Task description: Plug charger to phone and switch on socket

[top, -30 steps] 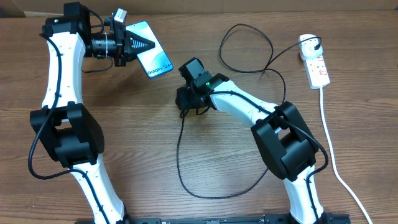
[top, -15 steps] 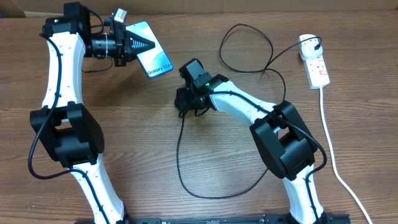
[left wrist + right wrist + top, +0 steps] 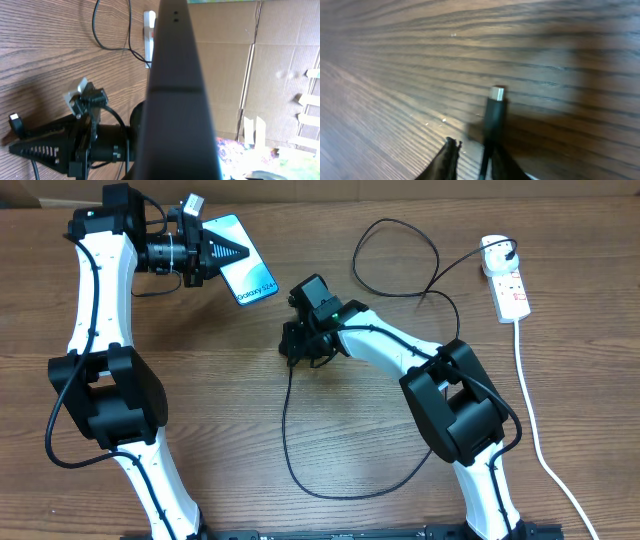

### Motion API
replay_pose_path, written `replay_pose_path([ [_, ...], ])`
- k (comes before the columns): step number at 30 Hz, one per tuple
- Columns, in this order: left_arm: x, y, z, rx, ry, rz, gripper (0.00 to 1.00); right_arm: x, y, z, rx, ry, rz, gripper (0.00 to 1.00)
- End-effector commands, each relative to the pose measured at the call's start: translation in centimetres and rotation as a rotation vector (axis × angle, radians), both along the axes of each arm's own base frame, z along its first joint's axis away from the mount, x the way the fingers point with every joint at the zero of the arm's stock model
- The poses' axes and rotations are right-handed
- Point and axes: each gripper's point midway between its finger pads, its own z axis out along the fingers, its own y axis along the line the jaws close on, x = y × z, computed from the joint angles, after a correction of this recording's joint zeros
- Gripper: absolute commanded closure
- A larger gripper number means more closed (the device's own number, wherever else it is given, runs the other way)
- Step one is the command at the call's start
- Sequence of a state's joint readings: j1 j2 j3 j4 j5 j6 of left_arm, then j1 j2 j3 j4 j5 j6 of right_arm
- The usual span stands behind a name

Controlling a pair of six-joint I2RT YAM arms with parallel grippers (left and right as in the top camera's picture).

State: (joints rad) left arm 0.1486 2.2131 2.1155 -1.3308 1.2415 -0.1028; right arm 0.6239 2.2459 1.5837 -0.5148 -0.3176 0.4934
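At far left of the surface (image 3: 220, 420), overhead shows the left claw (image 3: 228, 252) clamped on the phone (image 3: 252, 277); both wrist views reveal the charger (image 3: 494, 112) tip between the still-closing fingers of the mid-surface right claw (image 3: 297, 352).

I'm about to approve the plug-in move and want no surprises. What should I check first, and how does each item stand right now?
1. Phone gripped: ok. The left gripper is shut on it.
2. Connector tip held: not yet. It sticks out beyond the right gripper, which is still closing.
3. Tip at the phone's port: not ok. Bare table separates the right gripper and the phone.
4. Cable slack: ok. It lies in loose loops.
5. White plug in the socket: ok, it looks seated at the strip's far end.
6. Socket switch: cannot tell, too small.
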Motion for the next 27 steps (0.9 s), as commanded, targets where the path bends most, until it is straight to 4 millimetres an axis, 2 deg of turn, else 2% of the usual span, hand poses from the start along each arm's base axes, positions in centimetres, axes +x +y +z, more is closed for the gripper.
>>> replay_pose_path([
  [1,-0.1,0.0,1.1,-0.029,-0.011,0.002,0.96,-0.8,-2.4,-4.6,-0.088,0.080,-0.034,0.89],
  [3,-0.1,0.0,1.1,-0.029,-0.011,0.002,0.96,-0.6,-2.6,-4.7,-0.088,0.077,-0.040,0.96],
  [7,-0.1,0.0,1.1,-0.030,-0.009,0.002,0.96,-0.3,-2.5,-4.4,-0.064,0.062,0.005,0.96],
  [9,-0.1,0.0,1.1,-0.030,-0.008,0.002,0.96,-0.8,-1.6,-3.5,0.014,0.078,0.077,0.96],
  [11,-0.1,0.0,1.1,-0.033,-0.009,0.001,0.96,-1.5,-0.1,-0.3,0.209,0.096,0.216,0.96],
  [14,-0.1,-0.1,1.2,-0.035,-0.010,0.000,0.96,-1.8,0.0,3.7,0.378,0.093,0.297,0.96],
  [15,-0.2,-0.2,1.6,-0.056,-0.033,-0.010,0.96,-1.8,-0.4,6.5,0.453,0.074,0.334,0.96],
  [18,-0.3,-0.5,2.5,-0.104,-0.077,-0.028,0.96,-2.3,-0.9,10.5,0.521,0.039,0.372,0.96],
  [22,-0.3,-0.6,2.9,-0.125,-0.089,-0.033,0.96,-3.3,-1.6,14.9,0.536,-0.005,0.387,0.96],
  [27,-0.4,-0.6,2.9,-0.126,-0.089,-0.035,0.96,-5.0,-1.9,19.0,0.546,-0.041,0.409,0.96],
])
